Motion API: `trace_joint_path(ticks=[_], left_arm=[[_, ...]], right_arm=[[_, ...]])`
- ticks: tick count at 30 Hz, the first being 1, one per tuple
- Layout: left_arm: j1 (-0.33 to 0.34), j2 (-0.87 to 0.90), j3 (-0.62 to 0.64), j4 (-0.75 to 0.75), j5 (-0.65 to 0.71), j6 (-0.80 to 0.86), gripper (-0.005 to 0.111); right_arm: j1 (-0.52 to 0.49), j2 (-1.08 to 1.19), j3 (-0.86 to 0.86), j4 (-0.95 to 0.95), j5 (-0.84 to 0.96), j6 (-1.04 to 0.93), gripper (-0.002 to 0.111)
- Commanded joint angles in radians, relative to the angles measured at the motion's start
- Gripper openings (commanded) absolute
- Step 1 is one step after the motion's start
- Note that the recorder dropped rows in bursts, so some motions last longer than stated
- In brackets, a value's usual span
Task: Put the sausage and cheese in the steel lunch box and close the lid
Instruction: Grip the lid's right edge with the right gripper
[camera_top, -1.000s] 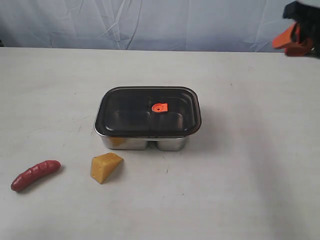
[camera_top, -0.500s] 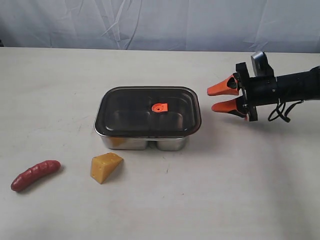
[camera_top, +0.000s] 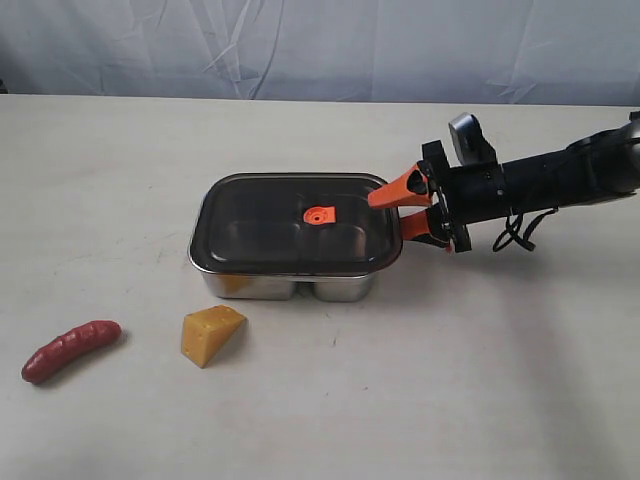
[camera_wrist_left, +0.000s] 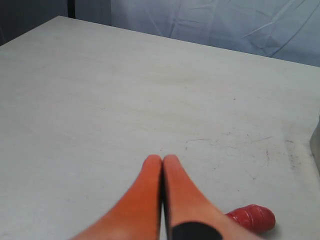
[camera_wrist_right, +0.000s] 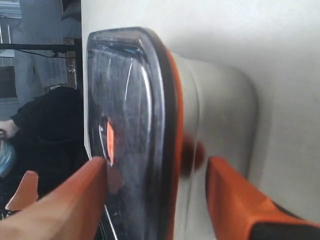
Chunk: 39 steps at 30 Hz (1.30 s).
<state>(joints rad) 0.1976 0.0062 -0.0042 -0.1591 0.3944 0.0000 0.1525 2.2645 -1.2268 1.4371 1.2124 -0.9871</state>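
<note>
The steel lunch box (camera_top: 290, 286) sits in the middle of the exterior view with the lid (camera_top: 262, 232) seated on it, the orange-red valve (camera_top: 320, 215) at the lid's centre. The cheese (camera_top: 212, 334) lies on the table (camera_top: 500, 390) just below the box's lower left corner, apart from it. The sausage (camera_top: 70, 350) lies further toward the lower left of the frame, well apart from the box.

The right gripper (camera_top: 390, 218) reaches in from the right with its fingers spread wide around the box's right end. In the right wrist view the lid's edge (camera_wrist_right: 167, 125) stands between the two orange fingers (camera_wrist_right: 65, 200), ungrasped.

The left gripper (camera_wrist_left: 161, 162) shows only in its wrist view, its fingers pressed together on nothing above the table, one end of the sausage (camera_wrist_left: 252, 218) near them.
</note>
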Motion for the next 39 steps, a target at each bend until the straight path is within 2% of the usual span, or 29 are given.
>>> trace_joint_path(ticks=[1,9,15,39], left_arm=[[0.0,-0.006,0.004,0.004,-0.013,0.0,0.0],[0.0,-0.006,0.004,0.004,-0.013,0.0,0.0],[0.0,-0.006,0.004,0.004,-0.013,0.0,0.0],[0.0,-0.006,0.004,0.004,-0.013,0.0,0.0]], right_arm=[[0.0,-0.004,-0.007,0.004,0.009,-0.012,0.054],[0.0,-0.004,-0.007,0.004,0.009,-0.012,0.015],[0.0,-0.004,-0.007,0.004,0.009,-0.012,-0.001],[0.0,-0.074,-0.007,0.004,0.009,-0.012,-0.001]])
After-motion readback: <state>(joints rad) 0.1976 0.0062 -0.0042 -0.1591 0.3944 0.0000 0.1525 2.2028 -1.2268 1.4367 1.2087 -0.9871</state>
